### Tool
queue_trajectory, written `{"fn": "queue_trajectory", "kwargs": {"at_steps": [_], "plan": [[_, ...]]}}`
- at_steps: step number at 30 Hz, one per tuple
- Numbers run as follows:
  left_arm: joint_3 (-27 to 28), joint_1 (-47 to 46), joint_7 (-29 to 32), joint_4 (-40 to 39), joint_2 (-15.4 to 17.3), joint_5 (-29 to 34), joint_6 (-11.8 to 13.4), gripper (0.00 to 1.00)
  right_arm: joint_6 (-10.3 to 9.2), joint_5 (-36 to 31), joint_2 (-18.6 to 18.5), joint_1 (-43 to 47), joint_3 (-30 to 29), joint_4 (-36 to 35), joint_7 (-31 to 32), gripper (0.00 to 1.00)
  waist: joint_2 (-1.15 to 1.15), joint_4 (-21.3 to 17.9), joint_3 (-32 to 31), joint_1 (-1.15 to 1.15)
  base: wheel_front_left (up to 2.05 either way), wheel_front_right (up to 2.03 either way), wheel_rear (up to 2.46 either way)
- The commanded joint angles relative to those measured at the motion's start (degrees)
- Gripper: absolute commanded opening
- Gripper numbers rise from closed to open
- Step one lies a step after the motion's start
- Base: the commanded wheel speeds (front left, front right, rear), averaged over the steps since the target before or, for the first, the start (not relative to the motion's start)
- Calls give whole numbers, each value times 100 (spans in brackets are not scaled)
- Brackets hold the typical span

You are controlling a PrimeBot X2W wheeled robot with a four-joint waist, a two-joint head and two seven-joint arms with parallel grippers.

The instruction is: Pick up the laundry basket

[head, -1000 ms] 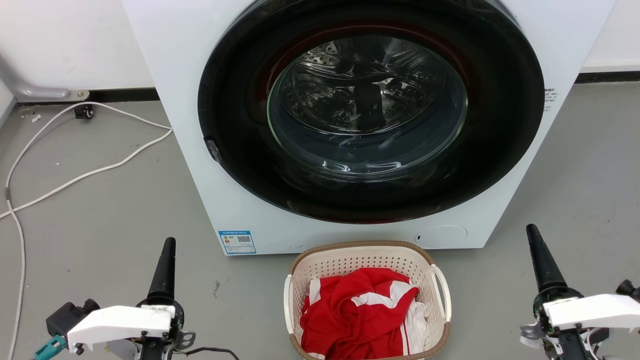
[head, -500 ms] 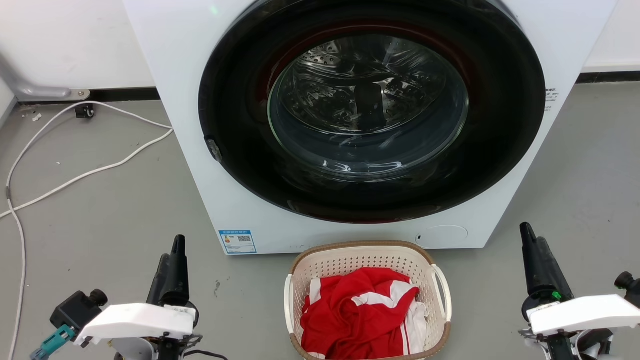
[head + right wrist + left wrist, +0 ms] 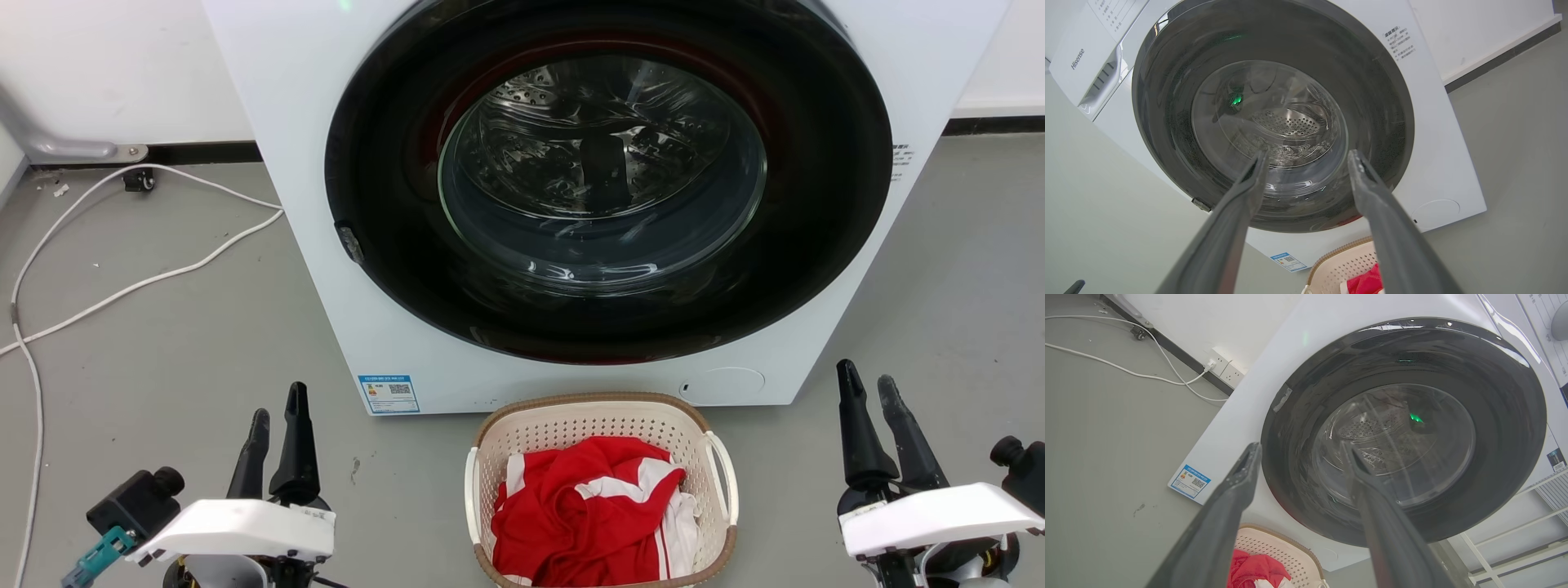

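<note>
Left hand (image 3: 278,399), right hand (image 3: 864,371) spread, wall sockets (image 3: 1227,369) in left wrist view

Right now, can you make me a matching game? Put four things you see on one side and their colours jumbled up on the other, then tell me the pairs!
Things:
1. laundry basket
2. cable
3. cloth
4. washer door

Colours:
A. black ring around clear glass
B. red and white
C. cream-white with a brown rim
D. plain white

Pairs: 1-C, 2-D, 3-B, 4-A
</note>
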Motion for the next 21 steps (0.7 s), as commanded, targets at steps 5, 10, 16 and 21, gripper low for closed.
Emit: {"fn": "queue_trajectory", "kwargs": {"at_steps": [5, 10, 16, 21], "plan": [[-73, 40, -133, -134, 25, 542, 39, 100, 1, -579, -13, 44, 49, -185, -144, 100, 0, 6, 0, 0, 0, 0, 0], [-125, 75, -216, -148, 27, 913, 49, 100, 1, -970, -13, 91, 88, -232, -224, 100, 0, 12, -1, 0, 0, 0, 0], [-173, 116, -313, -142, 28, 1320, 74, 100, 1, -1422, -14, 144, 101, -241, -319, 100, 0, 14, -3, 0, 0, 0, 0], [-202, 141, -384, -154, 29, 1650, 88, 100, 1, -1799, -14, 193, 81, -250, -399, 100, 0, 13, -1, 0, 0, 0, 0]]}}
